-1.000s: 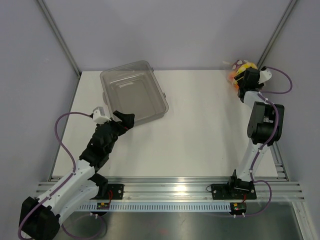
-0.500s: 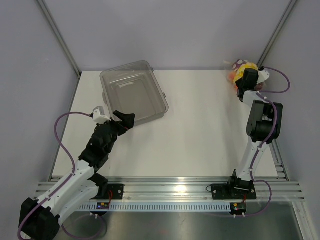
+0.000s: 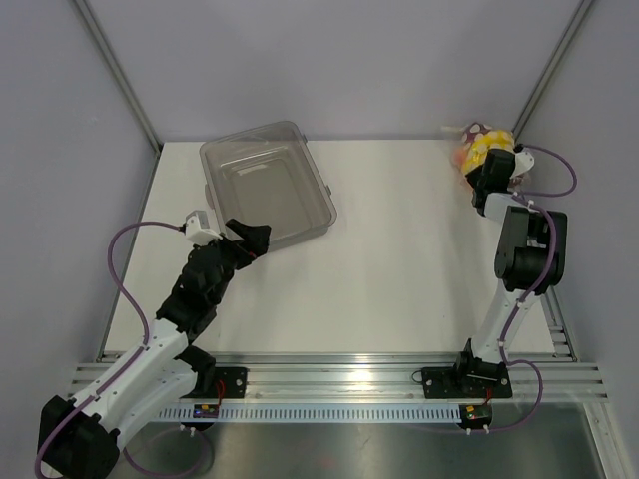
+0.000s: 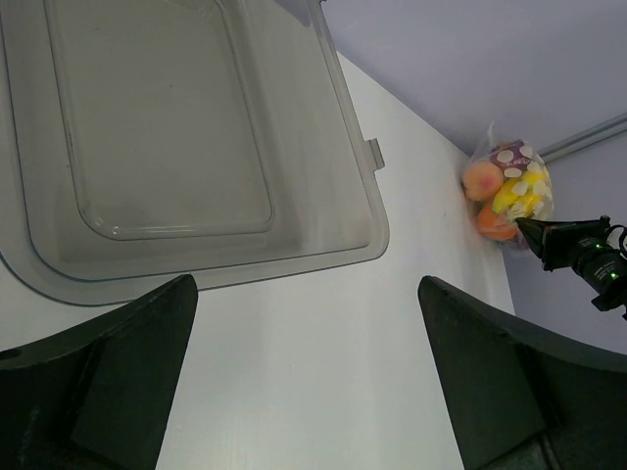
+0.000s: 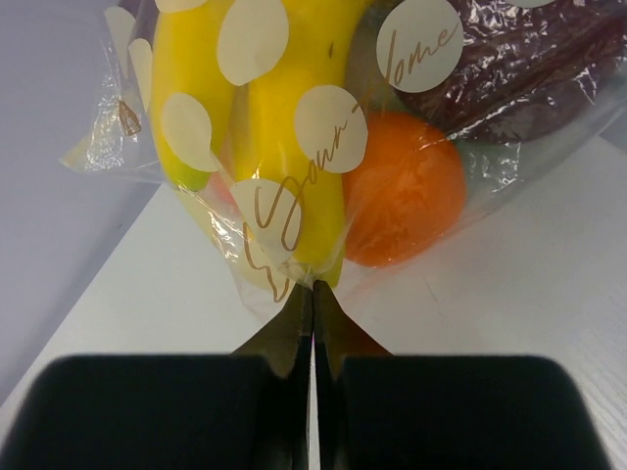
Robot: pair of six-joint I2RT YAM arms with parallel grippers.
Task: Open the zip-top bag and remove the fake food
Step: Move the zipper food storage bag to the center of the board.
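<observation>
Top view: found the zip-top bag [image 3: 475,140] in the tabletop's [image 3: 399,269] 1 o'clock corner, stuffed with fake food [image 3: 486,148]. Saw the right jaws up against its 6 o'clock side, too small there to judge. Spotted the left jaws toward 9 o'clock, just beside the near edge of a clear-grey tub [image 3: 268,190], spread apart and holding nothing.

Left wrist view: caught both dark fingers [image 4: 108,382] wide apart at the bottom, with only bare tabletop between them. Placed the tub at 11 o'clock and the bag well off at 2 o'clock.

Right wrist view: found the right jaws pressed together, tips nipping the bag's lower film edge. Made out a yellow banana bunch [image 5: 245,108], an orange [image 5: 407,196] and a dark piece [image 5: 529,69] behind white-dotted film.
</observation>
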